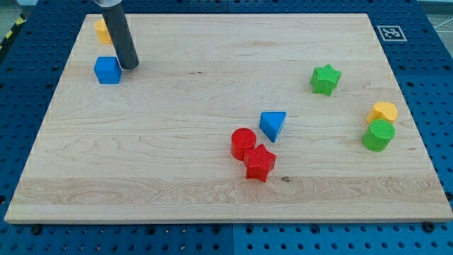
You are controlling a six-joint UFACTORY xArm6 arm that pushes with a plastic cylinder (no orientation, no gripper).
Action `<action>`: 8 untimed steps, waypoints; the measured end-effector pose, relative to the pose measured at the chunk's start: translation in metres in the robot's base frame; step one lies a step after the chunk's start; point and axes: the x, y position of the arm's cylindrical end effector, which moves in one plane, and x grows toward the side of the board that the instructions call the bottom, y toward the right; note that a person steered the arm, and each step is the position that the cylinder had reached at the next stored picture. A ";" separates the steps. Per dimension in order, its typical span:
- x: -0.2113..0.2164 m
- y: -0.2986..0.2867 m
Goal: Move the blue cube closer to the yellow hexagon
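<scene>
The blue cube (107, 69) lies near the board's top left corner. The yellow hexagon (103, 29) sits just above it, partly hidden behind the dark rod. My tip (129, 66) rests on the board just right of the blue cube, very close to its right side; I cannot tell if it touches. The rod rises up out of the view's top.
A green star (325, 78) lies at the right. A yellow block (383, 111) and a green cylinder (379, 135) sit near the right edge. A blue triangle (272, 125), a red cylinder (243, 142) and a red star (260, 162) cluster at centre bottom.
</scene>
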 end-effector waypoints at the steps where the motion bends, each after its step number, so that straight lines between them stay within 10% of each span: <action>1: 0.035 0.000; 4: 0.129 -0.039; 8: 0.029 -0.057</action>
